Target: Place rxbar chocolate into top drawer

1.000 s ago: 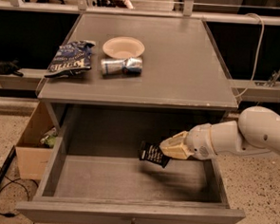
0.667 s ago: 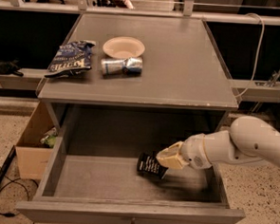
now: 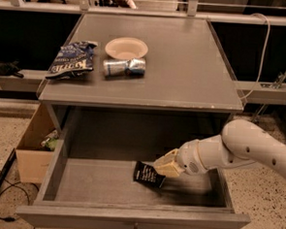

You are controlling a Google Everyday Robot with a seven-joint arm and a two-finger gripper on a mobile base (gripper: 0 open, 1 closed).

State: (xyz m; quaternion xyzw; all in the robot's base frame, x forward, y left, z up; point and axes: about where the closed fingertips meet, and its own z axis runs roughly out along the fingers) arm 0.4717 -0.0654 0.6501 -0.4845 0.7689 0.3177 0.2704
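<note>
The top drawer (image 3: pixel 127 217) is pulled fully open below the grey table. The rxbar chocolate (image 3: pixel 148 174), a small dark bar with white lettering, is low inside the drawer, at or just above its floor right of centre. My gripper (image 3: pixel 163 167) reaches in from the right on a white arm, and its tan fingers are still around the bar's right end.
On the table top (image 3: pixel 184 75) are a blue chip bag (image 3: pixel 71 59), a silver-blue can (image 3: pixel 123 67) lying on its side and a tan paper bowl (image 3: pixel 126 48). A tan cardboard box (image 3: pixel 33 146) stands on the floor left of the drawer.
My gripper has moved down and left, deeper into the drawer, bringing the bar down toward the drawer floor.
</note>
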